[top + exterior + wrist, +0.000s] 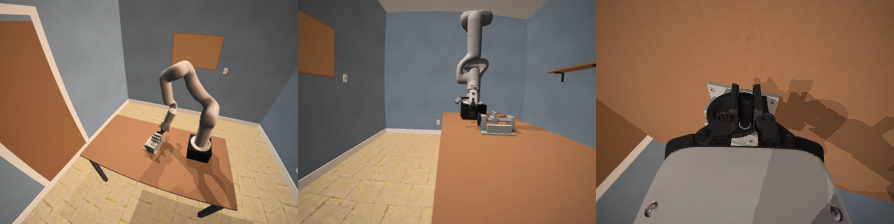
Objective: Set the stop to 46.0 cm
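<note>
Gripping black round handwheel (pixel 727 116) in my nearly closed black pincer (pixel 745 92), at end of grey metal stop fixture (pixel 153 144) on brown bench (pixel 121 153). Stop position unreadable; setting and releasing remaining, I'm judging.

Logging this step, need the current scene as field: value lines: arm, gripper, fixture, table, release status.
arm: single arm on a black pedestal, bent over and reaching down to the fixture
gripper: gripper shut on the handwheel crank handle
fixture: grey stop fixture on the table, handwheel at the end nearest the arm
table: brown table, carries fixture and pedestal
stop reading: not legible
release: not yet done
</note>
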